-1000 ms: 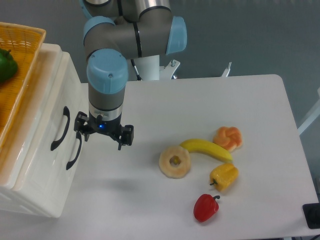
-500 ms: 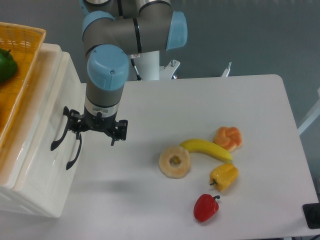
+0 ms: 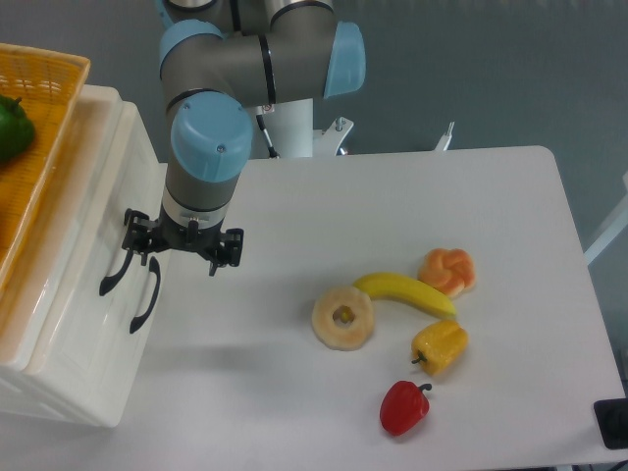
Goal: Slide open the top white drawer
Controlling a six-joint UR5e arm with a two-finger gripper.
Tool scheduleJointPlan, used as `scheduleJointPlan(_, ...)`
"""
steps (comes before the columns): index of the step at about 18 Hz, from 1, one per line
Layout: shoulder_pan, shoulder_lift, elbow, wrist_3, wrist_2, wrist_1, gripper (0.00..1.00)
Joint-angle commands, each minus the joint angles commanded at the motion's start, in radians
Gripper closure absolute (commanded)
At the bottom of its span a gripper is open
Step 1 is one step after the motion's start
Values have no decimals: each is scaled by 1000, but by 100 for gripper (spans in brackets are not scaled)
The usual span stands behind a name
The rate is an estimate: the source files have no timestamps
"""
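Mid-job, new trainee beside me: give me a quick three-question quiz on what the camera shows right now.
1. True or false: the top white drawer is already pulled out.
2. Which black handle is the gripper nearest: A upper, B lower?
3. What lies between the pineapple ring and the pastry?

Key: 1 false, it sits flush with the lower drawer. 2 A, one side of the jaws is at the upper handle. 3 the banana.

Hidden and cut-off parts

The gripper (image 3: 181,252) covers the handle top of the top white drawer (image 3: 93,231); contact cannot be told. The orange basket (image 3: 39,118) and green pepper (image 3: 12,128) run off the left edge.
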State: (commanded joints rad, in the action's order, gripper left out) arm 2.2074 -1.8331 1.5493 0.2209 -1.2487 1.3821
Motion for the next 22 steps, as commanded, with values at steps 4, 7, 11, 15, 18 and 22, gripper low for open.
scheduleJointPlan(4, 1, 0, -9, 2, 17, -2, 0)
scheduleJointPlan(7, 5, 0, -12, 3, 31, -5, 0)
scheduleJointPlan(11, -3, -3, -14, 3, 40, -6, 0)
scheduleJointPlan(15, -3, -2, -15, 6, 54, -2, 0)
scheduleJointPlan(18, -3, -2, -15, 8, 57, -2, 0)
scheduleJointPlan(22, -5, -3, -14, 8, 57, 0, 0)
